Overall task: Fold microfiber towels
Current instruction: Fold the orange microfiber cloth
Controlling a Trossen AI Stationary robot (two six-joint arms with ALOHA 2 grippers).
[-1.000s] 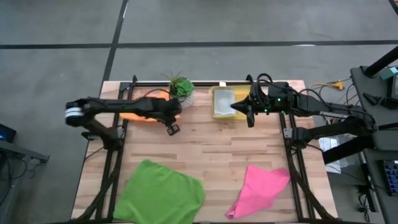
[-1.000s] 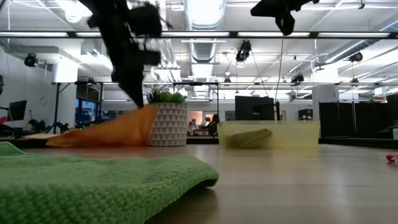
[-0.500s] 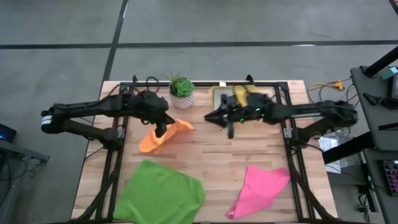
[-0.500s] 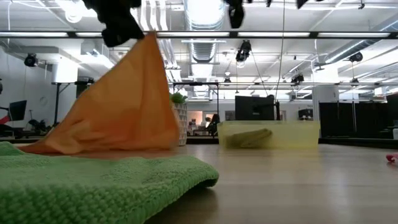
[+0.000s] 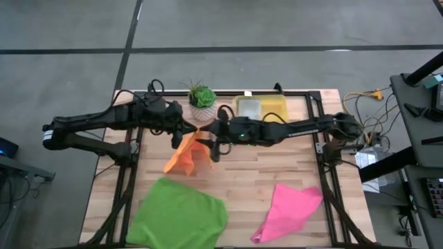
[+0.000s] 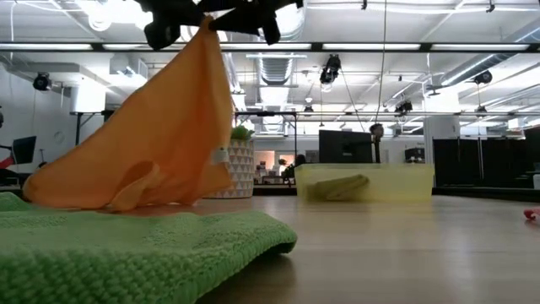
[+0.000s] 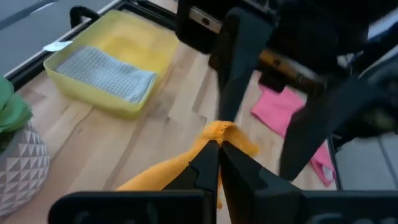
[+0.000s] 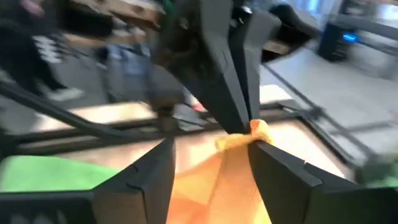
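orange towel (image 5: 184,155): hanging from the left gripper by one corner, its low edge dragging right beside the green one, so not folded at all yet

left gripper (image 7: 219,151): fingers pinched together on that top corner

right gripper (image 8: 211,146): fingers spread apart, the pinched corner sitting right between them, looks like it's about to take hold too

green towel (image 5: 178,214): flat, unfolded, well away from both sets of fingers

pink towel (image 5: 288,209): rumpled, untouched

grey towel (image 7: 107,71): lying in the yellow bin (image 7: 144,46)

progress: basically just starting, I'd say two still to go plus this one
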